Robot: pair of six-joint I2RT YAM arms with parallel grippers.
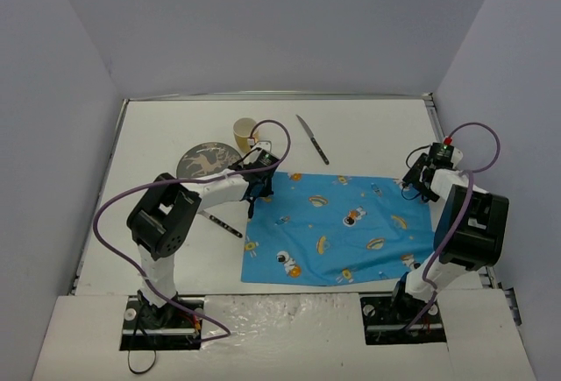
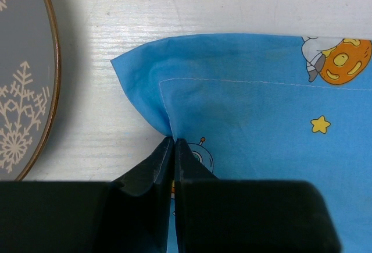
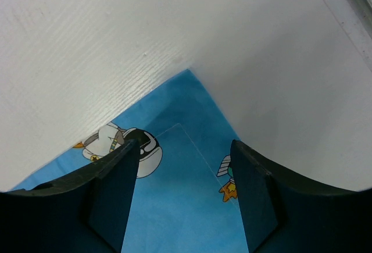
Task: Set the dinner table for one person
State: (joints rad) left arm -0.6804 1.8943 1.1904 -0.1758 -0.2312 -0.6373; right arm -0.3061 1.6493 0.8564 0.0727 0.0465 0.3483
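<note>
Working over the table (image 1: 368, 127), lying beneath both grippers and stretching away on every side of them. Pinching the placemat (image 1: 342, 232) at its far left corner with the left gripper (image 2: 173, 143), jaws closed flat on a puckered fold of cloth. Hovering the right gripper (image 3: 185, 174) over the far right corner of the same placemat, jaws standing apart and gripping nothing; contact with the cloth not determinable.

Judging progress as early: laying the placemat appearing nearly done, with the cloth lying mostly flat between the two grippers and toward the arm bases. Leaving every setting item off the placemat: plate (image 1: 203, 160) just left of the left gripper, cup (image 1: 244, 131) just beyond it, knife (image 1: 312, 138) beyond and to its right, utensil (image 1: 221, 223) with a dark handle nearer the base on its left, type not determinable. Expecting release of the corner, then placing of plate, cup and cutlery on the placemat.

Reading no brand, label or lettering anywhere. Showing only prints: cartoon astronauts, planets and stars on the placemat, white snowflakes and a reindeer on the grey plate.
</note>
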